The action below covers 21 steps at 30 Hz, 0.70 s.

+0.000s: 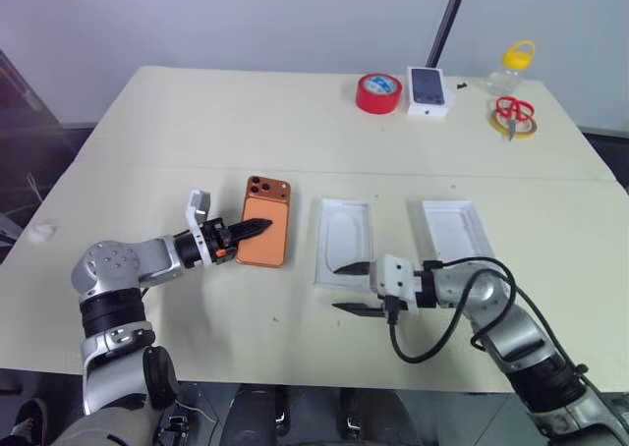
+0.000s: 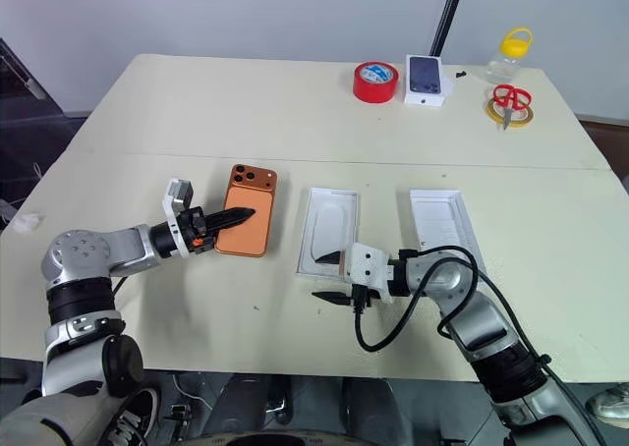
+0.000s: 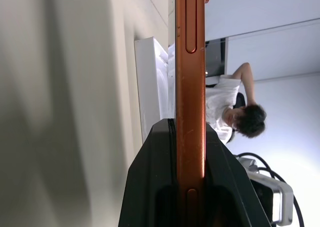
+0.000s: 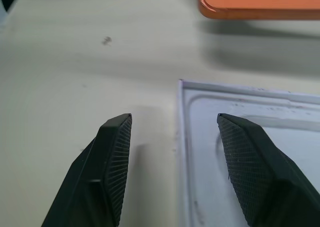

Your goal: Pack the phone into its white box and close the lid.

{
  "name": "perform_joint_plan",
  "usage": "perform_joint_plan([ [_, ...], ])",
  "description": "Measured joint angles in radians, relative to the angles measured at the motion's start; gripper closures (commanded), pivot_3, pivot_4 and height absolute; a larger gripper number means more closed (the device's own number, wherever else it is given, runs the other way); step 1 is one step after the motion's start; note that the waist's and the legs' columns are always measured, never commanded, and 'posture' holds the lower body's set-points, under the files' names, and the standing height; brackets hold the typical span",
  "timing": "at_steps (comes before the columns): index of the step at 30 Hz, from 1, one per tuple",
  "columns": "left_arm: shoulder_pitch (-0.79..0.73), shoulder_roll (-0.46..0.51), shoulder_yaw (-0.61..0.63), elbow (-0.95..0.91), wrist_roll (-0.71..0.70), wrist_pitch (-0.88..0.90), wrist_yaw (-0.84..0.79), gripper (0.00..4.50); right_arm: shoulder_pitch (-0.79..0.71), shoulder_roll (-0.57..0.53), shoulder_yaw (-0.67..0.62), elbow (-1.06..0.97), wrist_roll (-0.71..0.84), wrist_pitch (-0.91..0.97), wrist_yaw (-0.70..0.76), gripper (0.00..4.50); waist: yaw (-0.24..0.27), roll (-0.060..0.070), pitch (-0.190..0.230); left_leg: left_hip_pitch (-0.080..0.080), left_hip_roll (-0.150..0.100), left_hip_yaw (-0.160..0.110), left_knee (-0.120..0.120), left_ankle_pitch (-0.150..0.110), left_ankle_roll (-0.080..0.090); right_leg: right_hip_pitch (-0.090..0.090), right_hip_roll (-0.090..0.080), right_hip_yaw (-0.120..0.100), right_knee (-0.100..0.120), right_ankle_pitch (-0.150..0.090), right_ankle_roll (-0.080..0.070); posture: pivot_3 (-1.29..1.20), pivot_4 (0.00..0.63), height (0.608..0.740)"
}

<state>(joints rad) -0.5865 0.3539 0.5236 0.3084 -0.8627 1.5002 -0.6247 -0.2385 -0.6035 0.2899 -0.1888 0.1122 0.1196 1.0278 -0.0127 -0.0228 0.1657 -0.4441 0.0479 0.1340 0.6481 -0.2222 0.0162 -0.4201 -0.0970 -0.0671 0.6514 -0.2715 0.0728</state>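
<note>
**A:** Where is the phone (image 1: pixel 265 221)?

**B:** The copper-orange phone is held above a pale table (image 1: pixel 197 122), toward the robot's left side, back upward, with its camera cluster at the far end. The left gripper (image 1: pixel 257 227) pinches it: one black finger lies across the back, and the left wrist view shows the phone's thin edge (image 3: pixel 190 107) clamped between both fingers.

**A:** And the right gripper (image 1: pixel 350 288)?

**B:** Its two fingers are spread apart with nothing between them. It points toward the robot's left at the near end of a white tray with a rounded recess (image 1: pixel 344 242). In the right wrist view one finger (image 4: pixel 250 159) hangs over the tray's inside and the other (image 4: pixel 107 162) over bare table, so they straddle the tray's wall.

**A:** What else is on the table?

**B:** A second white tray (image 1: pixel 455 229) lies to the right of the first, apart from it. At the far edge are a red tape roll (image 1: pixel 378 92), a small white box showing a dark phone picture (image 1: pixel 429 89), red-handled scissors (image 1: pixel 511 112) on a yellow ring, and a clear jar with a yellow lid (image 1: pixel 512 66).
</note>
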Motion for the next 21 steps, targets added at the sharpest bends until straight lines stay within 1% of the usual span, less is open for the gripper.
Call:
perform_joint_plan([
  [1,0.000,-0.003,0.000,-0.002,0.000,0.000,0.002,4.50,-0.001,0.001,0.000,0.001,-0.004,0.000,-0.003,3.40,0.000,0.000,0.000,0.000,0.000,0.000,0.000,0.000,0.000,0.000,0.000,0.000,0.000,0.000,0.000,0.00,0.150,0.733],
  [3,0.000,-0.006,-0.001,-0.010,0.000,0.000,0.009,4.50,0.000,0.001,0.001,0.003,-0.010,0.000,-0.003,4.48,-0.001,0.000,0.000,0.000,0.000,0.000,0.000,0.000,0.000,0.000,0.000,0.000,0.000,0.000,0.000,0.00,0.150,0.733],
  [9,-0.013,-0.014,0.000,-0.028,-0.009,0.004,0.028,4.50,0.000,0.001,0.005,0.003,-0.014,-0.001,-0.002,4.48,-0.001,0.000,0.000,0.000,0.000,0.000,0.000,0.000,0.000,0.000,0.000,0.000,0.000,0.000,0.000,0.00,0.150,0.733],
  [12,-0.029,-0.020,0.005,-0.030,-0.020,0.003,0.040,4.50,-0.005,0.028,0.009,0.003,-0.018,0.006,-0.016,4.48,-0.002,0.000,0.000,0.000,0.000,0.000,0.000,0.001,0.001,0.000,0.000,0.000,0.000,0.000,0.000,0.00,0.150,0.733],
  [17,-0.095,-0.073,0.028,-0.030,-0.035,0.002,0.096,4.50,-0.066,0.072,0.028,0.005,-0.030,0.007,-0.033,4.48,-0.001,0.000,0.000,0.000,0.000,0.000,0.001,0.003,0.001,0.001,0.001,0.000,0.000,0.001,0.002,0.00,0.150,0.733],
  [21,-0.131,-0.144,0.049,-0.038,-0.054,-0.004,0.153,4.50,-0.105,0.111,0.065,0.038,-0.050,0.005,-0.039,4.48,0.001,0.000,0.000,0.000,0.000,0.000,0.001,0.005,-0.002,0.001,0.001,-0.001,0.000,0.002,0.004,0.00,0.150,0.733],
])
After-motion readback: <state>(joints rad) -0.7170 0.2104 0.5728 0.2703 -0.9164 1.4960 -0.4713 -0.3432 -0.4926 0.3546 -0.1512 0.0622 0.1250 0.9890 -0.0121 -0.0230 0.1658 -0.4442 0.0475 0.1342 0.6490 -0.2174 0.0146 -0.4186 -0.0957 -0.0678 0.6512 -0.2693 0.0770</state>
